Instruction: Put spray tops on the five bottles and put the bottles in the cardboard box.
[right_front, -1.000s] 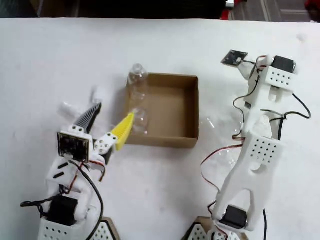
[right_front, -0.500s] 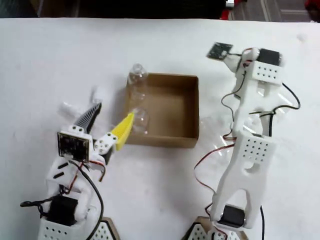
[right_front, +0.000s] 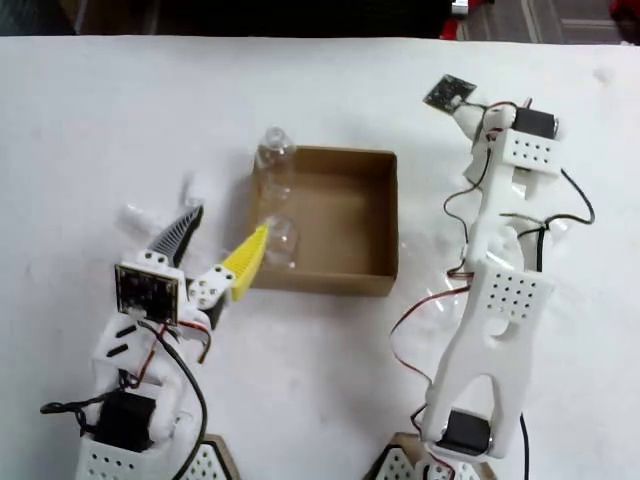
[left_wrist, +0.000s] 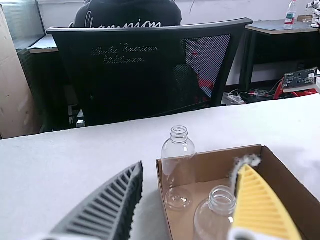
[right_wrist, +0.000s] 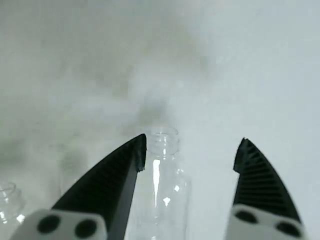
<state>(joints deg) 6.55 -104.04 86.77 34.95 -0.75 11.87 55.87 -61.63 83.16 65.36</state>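
1. Between the earlier high views and this one, the right arm (right_front: 500, 250) has swung its wrist end toward the table's far edge and slightly toward the cardboard box (right_front: 330, 281). The left arm and both bottles in the box lie as before.
2. Left gripper (right_front: 228, 222) (left_wrist: 190, 170): jaws spread wide and holding nothing. The grey finger (left_wrist: 107, 210) is outside the box's left wall. The yellow finger (left_wrist: 260, 205) reaches over that wall into the box.
3. Box contents: two clear bottles, both upright, with open necks and no spray tops.
   - The far bottle (right_front: 275, 152) (left_wrist: 178, 155) stands in the box's far left corner.
   - The near bottle (right_front: 281, 236) (left_wrist: 216, 212) stands by the left wall, just beside the yellow finger.
4. Right gripper (right_wrist: 192, 142): black jaws apart, gripping nothing. It hangs over the white table (right_front: 150, 100) to the right of the box.
5. Third bottle (right_wrist: 162, 180): upright on the table with its neck open. It is seen between the right gripper's fingers, nearer one of them. Whether they touch cannot be told.
6. Fourth bottle (right_wrist: 7, 200): also uncapped, at the edge of the right wrist view and well apart from the third.
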